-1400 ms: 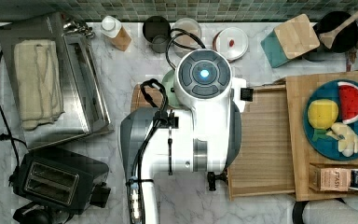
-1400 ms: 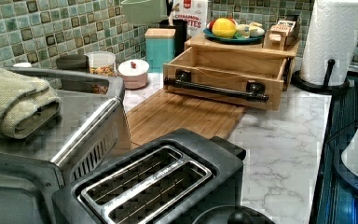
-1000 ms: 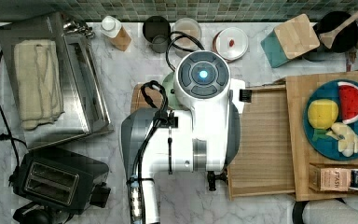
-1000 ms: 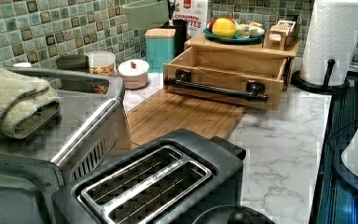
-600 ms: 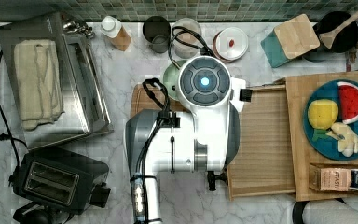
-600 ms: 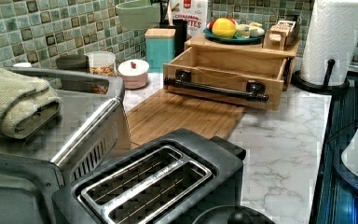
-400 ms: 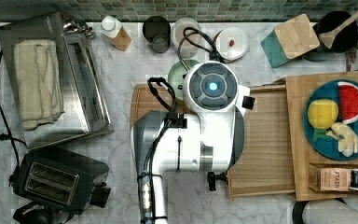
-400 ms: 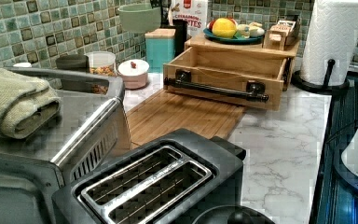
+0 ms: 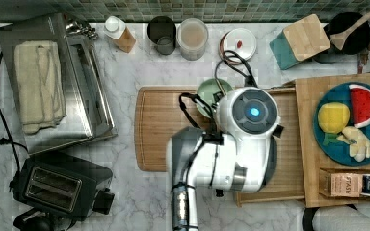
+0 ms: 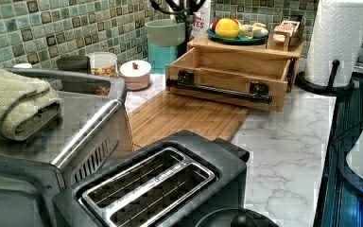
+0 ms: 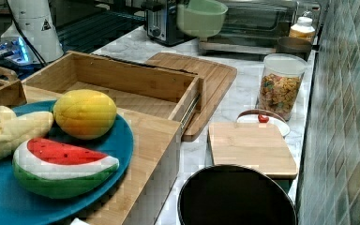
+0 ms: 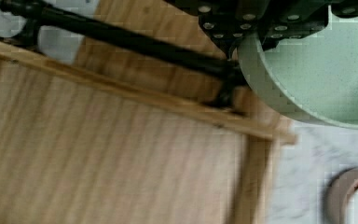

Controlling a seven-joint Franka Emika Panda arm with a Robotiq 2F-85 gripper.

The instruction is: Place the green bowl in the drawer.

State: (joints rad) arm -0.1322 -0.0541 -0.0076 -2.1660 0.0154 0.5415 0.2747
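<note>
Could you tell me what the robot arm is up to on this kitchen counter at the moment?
The arm's gripper holds the small pale mint-green bowl in the air above the wooden cutting board, beside the open light-wood drawer with its long black bar handle. The bowl is not yet in the drawer, which looks bare inside.

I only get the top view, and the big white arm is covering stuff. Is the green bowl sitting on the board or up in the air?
Observer: Up in the air. In the right view the green bowl hangs high above the cutting board.
Operator: Is there anything inside the drawer?
Observer: No. The right view shows the drawer with a bare wooden floor.
Operator: Is the bowl over the drawer?
Observer: Not yet. In the wrist view it is outside the drawer's front, by one end of the black handle.
</note>
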